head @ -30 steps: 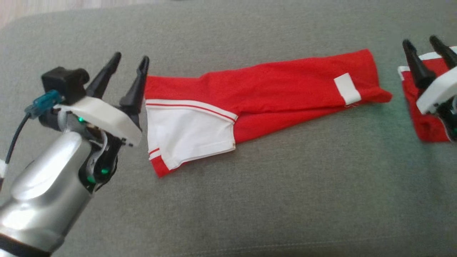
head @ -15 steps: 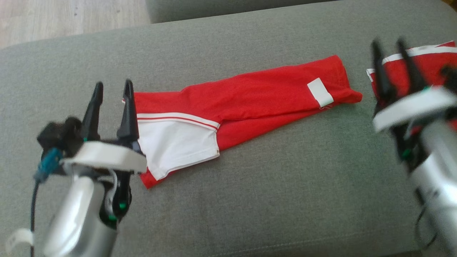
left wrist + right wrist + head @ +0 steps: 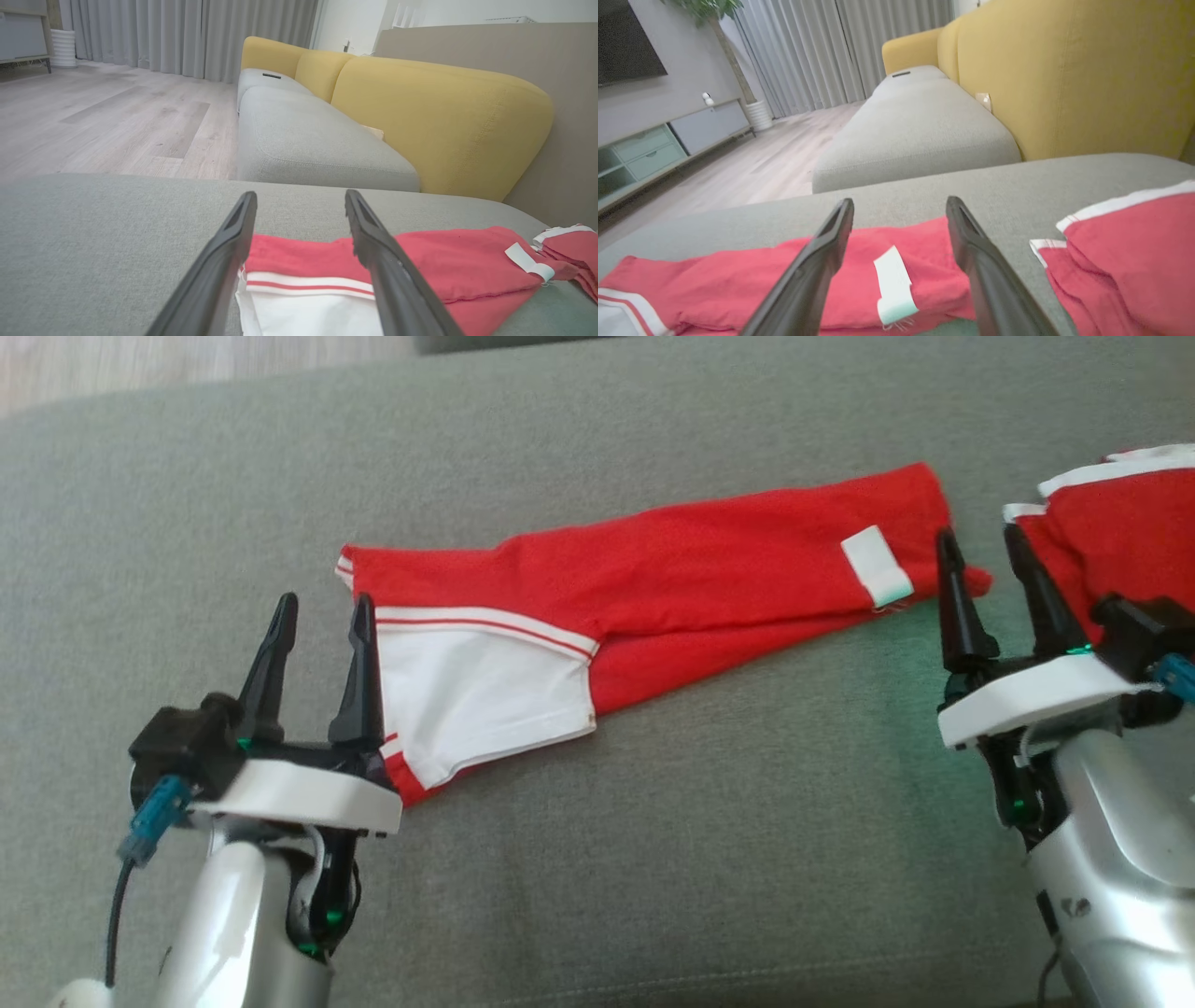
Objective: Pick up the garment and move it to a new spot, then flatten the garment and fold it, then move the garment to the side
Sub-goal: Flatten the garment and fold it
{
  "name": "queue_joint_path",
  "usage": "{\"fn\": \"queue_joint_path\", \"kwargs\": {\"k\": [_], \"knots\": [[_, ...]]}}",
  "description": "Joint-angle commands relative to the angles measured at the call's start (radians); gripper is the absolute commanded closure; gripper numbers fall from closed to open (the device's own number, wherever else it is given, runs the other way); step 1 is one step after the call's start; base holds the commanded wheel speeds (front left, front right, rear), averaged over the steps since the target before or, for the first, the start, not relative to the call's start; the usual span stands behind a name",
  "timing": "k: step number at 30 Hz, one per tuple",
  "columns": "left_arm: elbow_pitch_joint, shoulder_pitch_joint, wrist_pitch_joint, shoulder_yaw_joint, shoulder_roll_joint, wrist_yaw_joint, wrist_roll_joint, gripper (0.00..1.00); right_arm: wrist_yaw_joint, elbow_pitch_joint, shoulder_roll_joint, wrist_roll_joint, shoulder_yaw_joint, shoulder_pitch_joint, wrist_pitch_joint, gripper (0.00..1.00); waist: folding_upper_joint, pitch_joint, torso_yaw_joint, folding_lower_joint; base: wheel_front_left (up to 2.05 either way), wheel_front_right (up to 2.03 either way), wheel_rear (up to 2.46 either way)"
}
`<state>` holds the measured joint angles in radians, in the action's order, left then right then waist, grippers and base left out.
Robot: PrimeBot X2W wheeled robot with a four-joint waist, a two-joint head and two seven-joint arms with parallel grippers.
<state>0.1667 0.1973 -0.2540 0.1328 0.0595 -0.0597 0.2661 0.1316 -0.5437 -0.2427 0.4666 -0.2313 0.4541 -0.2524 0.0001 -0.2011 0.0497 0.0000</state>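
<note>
Right gripper [image 3: 978, 534] has come in to the tagged end of the garment [image 3: 672, 574]; left gripper [image 3: 325, 605] backed off a bit. Both finger pairs spread, empty. Garment lies folded long on grey cushion [image 3: 747, 821], spanning between the two finger pairs; second red piece [image 3: 1111, 537] just right of right fingers.

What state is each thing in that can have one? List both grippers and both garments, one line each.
left gripper: open, empty, beside the garment's white end.
right gripper: open, empty, at its labelled end.
red garment: folded long, flat on the cushion, ungripped.
second red garment: lying apart, far right.
</note>
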Motion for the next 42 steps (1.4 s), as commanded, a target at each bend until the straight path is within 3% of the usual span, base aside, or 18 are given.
{"fn": "queue_joint_path", "kwargs": {"k": [1,14,24,25,26,34,42], "knots": [[-0.028,0.052,-0.008,-0.043,0.003,-0.01,-0.013,0.0,-0.001,0.002,0.002,-0.016,0.003,0.036,-0.005,0.0,-0.0001,-0.023,-0.018,0.0,0.0,0.0,0.0],[0.007,0.105,-0.008,0.005,-0.009,-0.044,-0.013,0.0,-0.001,-0.371,0.012,-0.12,0.199,0.23,0.103,0.0,-0.0001,-0.117,-0.098,0.0,0.0,0.0,0.0],[0.009,0.111,-0.008,0.008,-0.009,-0.035,-0.007,0.0,-0.001,-0.529,0.056,-0.149,0.236,0.285,0.147,0.0,-0.0001,-0.121,-0.104,0.0,0.0,0.0,0.0],[0.01,0.111,-0.008,0.008,-0.009,-0.034,-0.007,0.0,-0.001,-0.534,0.061,-0.146,0.229,0.287,0.149,0.24,-0.0001,-0.119,-0.102,0.0,0.0,0.0,0.0],[0.01,0.11,-0.008,0.008,-0.009,-0.034,-0.008,0.0,-0.001,-0.536,0.064,-0.142,0.223,0.289,0.148,1.0,-0.0001,-0.117,-0.099,0.0,0.0,0.0,0.0],[0.021,0.1,-0.008,0.011,-0.009,-0.039,-0.004,0.0,-0.001,-0.523,0.045,-0.104,0.205,0.256,0.082,1.0,-0.0001,-0.073,-0.068,0.0,0.0,0.0,0.0],[0.04,0.06,-0.008,0.008,-0.009,-0.049,-0.001,0.0,-0.001,-0.508,-0.004,-0.088,0.272,0.156,0.025,1.0,-0.0001,0.011,-0.022,0.0,0.0,0.0,0.0]]}}
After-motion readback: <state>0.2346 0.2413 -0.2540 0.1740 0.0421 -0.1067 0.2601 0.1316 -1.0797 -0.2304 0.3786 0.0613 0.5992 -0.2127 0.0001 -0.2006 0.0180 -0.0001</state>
